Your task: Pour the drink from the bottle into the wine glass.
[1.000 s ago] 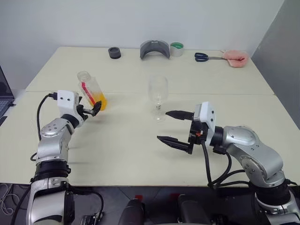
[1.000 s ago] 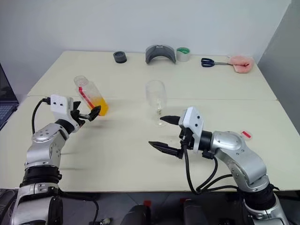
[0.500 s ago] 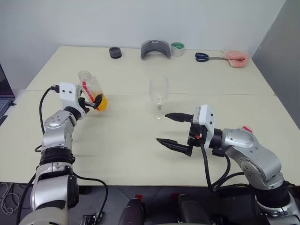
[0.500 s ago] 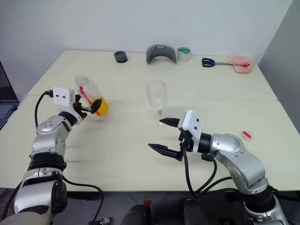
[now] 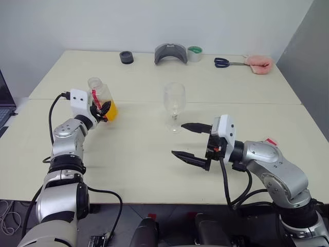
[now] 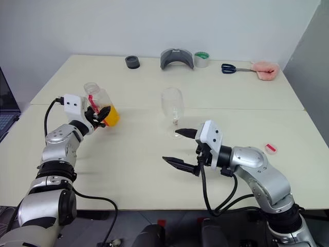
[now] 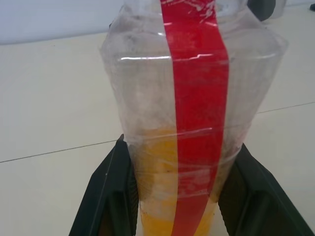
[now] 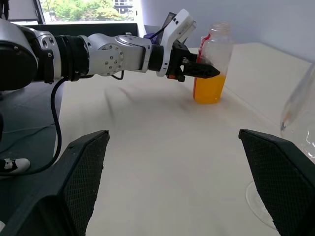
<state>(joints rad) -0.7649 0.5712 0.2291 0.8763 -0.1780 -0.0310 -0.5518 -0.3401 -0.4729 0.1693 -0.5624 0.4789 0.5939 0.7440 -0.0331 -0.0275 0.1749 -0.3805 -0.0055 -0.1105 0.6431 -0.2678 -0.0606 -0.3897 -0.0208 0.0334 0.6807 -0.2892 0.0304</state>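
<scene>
— Two arms are seen from the head views; how is the left gripper (image 5: pixel 102 109) placed?
— It is clamped on the bottle (image 5: pixel 101 98), which stands upright on the table (image 5: pixel 144 154) near its left side, uncapped, with the drink (image 5: pixel 110 111) low in it.
— And the wine glass (image 5: pixel 174 105)?
— It is stood upright near the table's middle, well apart from the bottle. The right gripper (image 5: pixel 191 142) is held just in front of it, fingers spread wide, nothing between them.
— What is shown from the left wrist?
— Both black fingers (image 7: pixel 110 196) are pressed against the bottle's sides, beside the red label strip (image 7: pixel 197 113).
— From the right wrist?
— The fingers (image 8: pixel 78 167) are parted; the gripped bottle is seen beyond, the glass at the edge.
</scene>
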